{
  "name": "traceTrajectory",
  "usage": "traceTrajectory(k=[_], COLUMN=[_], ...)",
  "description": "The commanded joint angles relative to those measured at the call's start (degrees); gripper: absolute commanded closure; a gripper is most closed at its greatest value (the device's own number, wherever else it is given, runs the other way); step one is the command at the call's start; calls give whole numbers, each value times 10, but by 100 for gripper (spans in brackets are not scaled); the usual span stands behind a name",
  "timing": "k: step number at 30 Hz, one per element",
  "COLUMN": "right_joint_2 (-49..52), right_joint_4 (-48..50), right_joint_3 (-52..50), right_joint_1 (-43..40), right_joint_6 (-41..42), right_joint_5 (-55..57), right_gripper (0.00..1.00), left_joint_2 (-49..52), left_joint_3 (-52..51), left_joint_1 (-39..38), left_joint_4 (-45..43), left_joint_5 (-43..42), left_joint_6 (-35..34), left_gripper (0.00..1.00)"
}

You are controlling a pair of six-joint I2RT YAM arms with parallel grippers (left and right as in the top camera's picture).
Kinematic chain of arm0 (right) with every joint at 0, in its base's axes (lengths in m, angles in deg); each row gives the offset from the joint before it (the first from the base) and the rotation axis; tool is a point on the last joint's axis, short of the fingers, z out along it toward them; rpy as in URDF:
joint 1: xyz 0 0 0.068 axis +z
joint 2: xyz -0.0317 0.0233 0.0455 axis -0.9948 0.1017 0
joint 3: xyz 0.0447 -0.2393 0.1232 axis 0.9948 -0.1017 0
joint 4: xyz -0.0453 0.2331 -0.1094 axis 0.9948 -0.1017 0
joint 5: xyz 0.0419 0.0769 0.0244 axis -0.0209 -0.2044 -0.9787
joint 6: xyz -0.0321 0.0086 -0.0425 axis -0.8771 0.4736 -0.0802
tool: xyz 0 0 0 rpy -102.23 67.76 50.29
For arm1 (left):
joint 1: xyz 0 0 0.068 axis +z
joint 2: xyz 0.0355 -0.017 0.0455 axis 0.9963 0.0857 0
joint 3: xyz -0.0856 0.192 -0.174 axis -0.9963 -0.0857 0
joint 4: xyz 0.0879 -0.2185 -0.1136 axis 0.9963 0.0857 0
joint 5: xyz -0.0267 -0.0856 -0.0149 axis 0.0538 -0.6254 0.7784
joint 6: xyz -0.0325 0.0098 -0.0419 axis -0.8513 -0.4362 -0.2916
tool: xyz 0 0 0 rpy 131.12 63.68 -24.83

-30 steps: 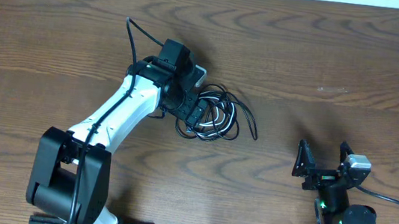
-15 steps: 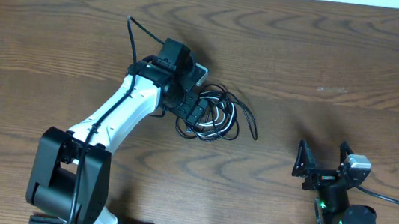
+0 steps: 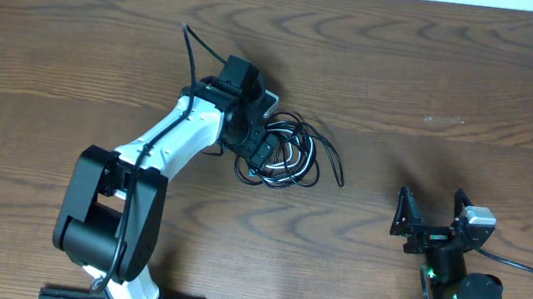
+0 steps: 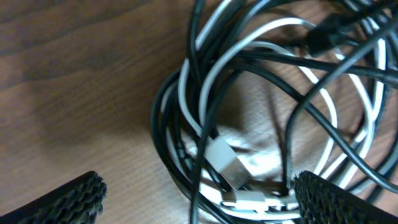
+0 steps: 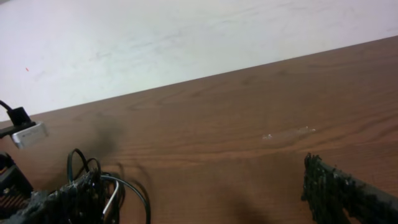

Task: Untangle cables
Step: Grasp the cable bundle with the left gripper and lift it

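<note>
The cables, thin black cords and one white cord coiled in a loose bundle, lie centre-frame on the brown wooden table. The left gripper hangs over the bundle's left edge, jaws wide, holding nothing; the right gripper, equally open, sits lower right. Closing here could pinch several strands and drag the whole knot. The bundle stretches left-right, one black tail pointing lower right.

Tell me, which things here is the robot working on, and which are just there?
For the job: the tangled black cables; the white cable wound among them.
Just there: the wooden table; a pale scuff on it; the arms' own wires.
</note>
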Motion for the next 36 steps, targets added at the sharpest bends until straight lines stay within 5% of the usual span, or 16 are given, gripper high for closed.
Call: traceTrajectory(k=[1,16,26,29,36], right_joint_2=[-5,-5,-5,-5,-5], right_joint_4=[-2,-2,-2,-2,-2], right_joint_3=[0,0,0,0,0], right_joint_1=[2,2,2,2,2], right_joint_6=[-3,-3,-3,-3,-3], right_joint_5=[7,7,7,7,7], right_gripper=[1,1,1,1,1], left_joint_2=[6,62,62,62,28], left_joint_3=[7,7,7,9,16], left_joint_1=[-1,-14,-15,-15,-15], left_joint_4=[-9,-12,-7,-7,-3], left_joint_5=[28,29,29,29,29], left_joint_6=[12,16,15,16,16], left_gripper=[3,2,64,89,92])
